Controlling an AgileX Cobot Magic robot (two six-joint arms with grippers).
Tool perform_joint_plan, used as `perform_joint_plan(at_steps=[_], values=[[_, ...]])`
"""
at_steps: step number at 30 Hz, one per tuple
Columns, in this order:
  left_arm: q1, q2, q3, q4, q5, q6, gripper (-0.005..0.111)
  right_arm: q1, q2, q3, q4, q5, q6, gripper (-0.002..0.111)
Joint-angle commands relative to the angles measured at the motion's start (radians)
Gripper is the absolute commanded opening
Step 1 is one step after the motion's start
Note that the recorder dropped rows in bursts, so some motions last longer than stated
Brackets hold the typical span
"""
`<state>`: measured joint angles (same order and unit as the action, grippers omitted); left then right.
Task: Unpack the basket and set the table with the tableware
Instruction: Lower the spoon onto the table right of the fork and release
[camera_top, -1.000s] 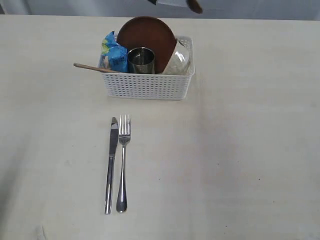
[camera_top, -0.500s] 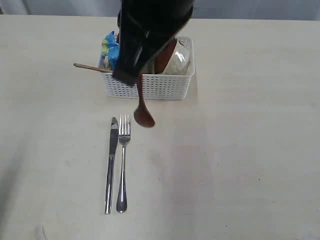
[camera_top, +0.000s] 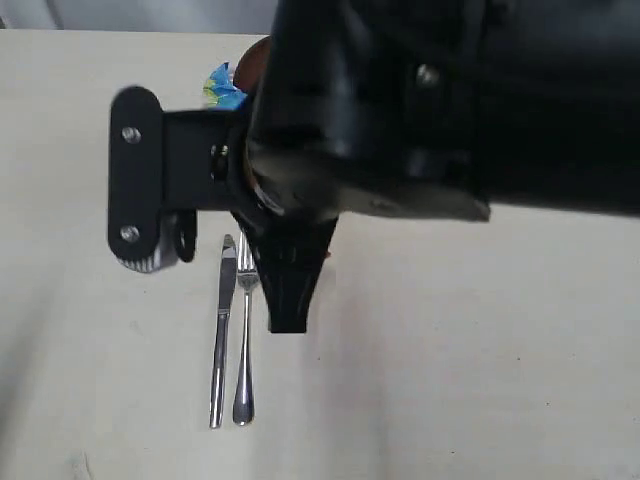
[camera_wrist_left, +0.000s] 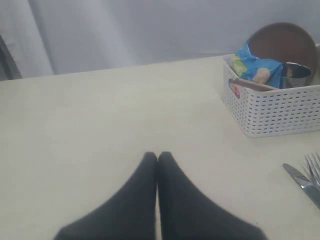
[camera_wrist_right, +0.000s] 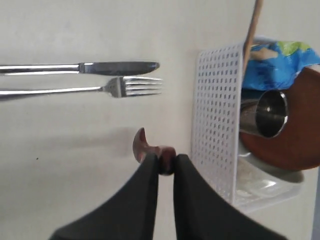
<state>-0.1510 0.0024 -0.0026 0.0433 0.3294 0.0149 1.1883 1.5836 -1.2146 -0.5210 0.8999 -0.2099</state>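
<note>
My right gripper (camera_wrist_right: 166, 162) is shut on the handle of the dark red spoon (camera_wrist_right: 142, 146), held above the table (camera_wrist_right: 75, 165) between the white basket (camera_wrist_right: 215, 115) and the fork (camera_wrist_right: 85, 90). The knife (camera_wrist_right: 80, 67) lies beside the fork. Inside the basket are the steel cup (camera_wrist_right: 267, 115), reddish-brown plate (camera_wrist_right: 295, 145), white bowl (camera_wrist_right: 265, 182) and chopsticks (camera_wrist_right: 252, 25). My left gripper (camera_wrist_left: 157, 157) is shut and empty over bare table, away from the basket (camera_wrist_left: 272, 112). In the exterior view the right arm (camera_top: 400, 110) hides the basket; knife (camera_top: 222, 330) and fork (camera_top: 243, 380) show.
A blue snack bag (camera_wrist_left: 255, 65) stands in the basket next to the cup (camera_wrist_left: 296, 75) and in front of the plate (camera_wrist_left: 285, 42). A grey curtain (camera_wrist_left: 150, 30) runs behind the table's far edge. Bare tabletop (camera_top: 480, 380) lies right of the cutlery.
The right arm has come down from the basket with the spoon toward the spot right of the fork. It now fills most of the exterior view and hides the spoon there.
</note>
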Motion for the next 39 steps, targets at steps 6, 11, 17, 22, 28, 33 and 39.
perform_joint_plan(at_steps=[6,11,17,22,28,33,39], values=[[0.002,-0.002,0.003,0.001,-0.01,-0.004,0.0,0.002,-0.023,0.142,-0.141,-0.134,0.154,0.0],[0.002,-0.002,0.003,0.001,-0.01,-0.004,0.0,0.002,-0.023,0.195,-0.146,-0.242,0.171,0.0],[0.002,-0.002,0.003,0.001,-0.01,-0.004,0.0,0.005,-0.023,0.282,-0.17,-0.256,0.202,0.0],[0.002,-0.002,0.003,0.001,-0.01,-0.004,0.0,0.044,-0.016,0.286,-0.16,-0.323,0.202,0.0],[0.002,-0.002,0.003,0.001,-0.01,-0.004,0.0,0.051,0.048,0.286,-0.154,-0.286,0.199,0.0],[0.002,-0.002,0.003,0.001,-0.01,-0.004,0.0,0.07,0.065,0.286,-0.141,-0.318,0.199,0.0],[0.002,-0.002,0.003,0.001,-0.01,-0.004,0.0,0.07,0.085,0.286,-0.101,-0.316,0.199,0.0]])
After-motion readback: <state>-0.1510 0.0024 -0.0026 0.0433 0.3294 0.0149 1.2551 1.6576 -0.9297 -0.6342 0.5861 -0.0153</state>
